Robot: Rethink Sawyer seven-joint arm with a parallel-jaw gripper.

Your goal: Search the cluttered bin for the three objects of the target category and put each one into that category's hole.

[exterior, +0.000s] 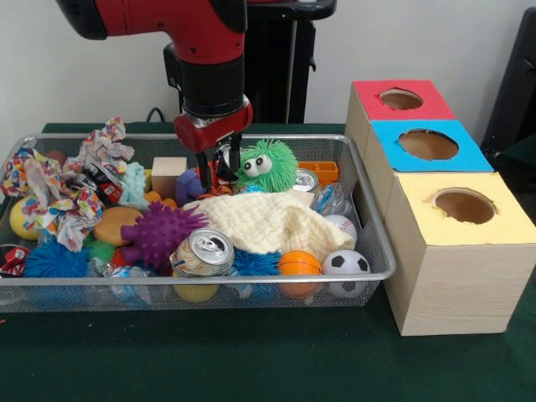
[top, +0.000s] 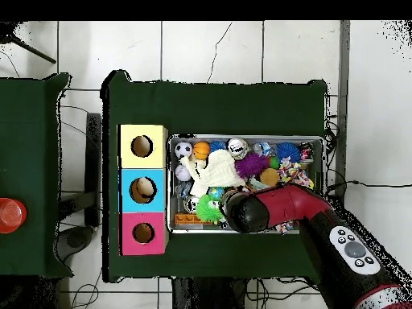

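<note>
Although the target category cannot be determined, the gripper hangs low over the far middle of the wire bin, fingers fully parted and empty beside the green fuzzy toy, evidently placed to probe clutter; the three holed boxes stand right.

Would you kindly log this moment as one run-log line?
gripper: lowered into bin, far side, beside green fuzzy toy | jaws: fully open | cream cloth: mid-bin | boxes' holes: nothing seen entering
</note>
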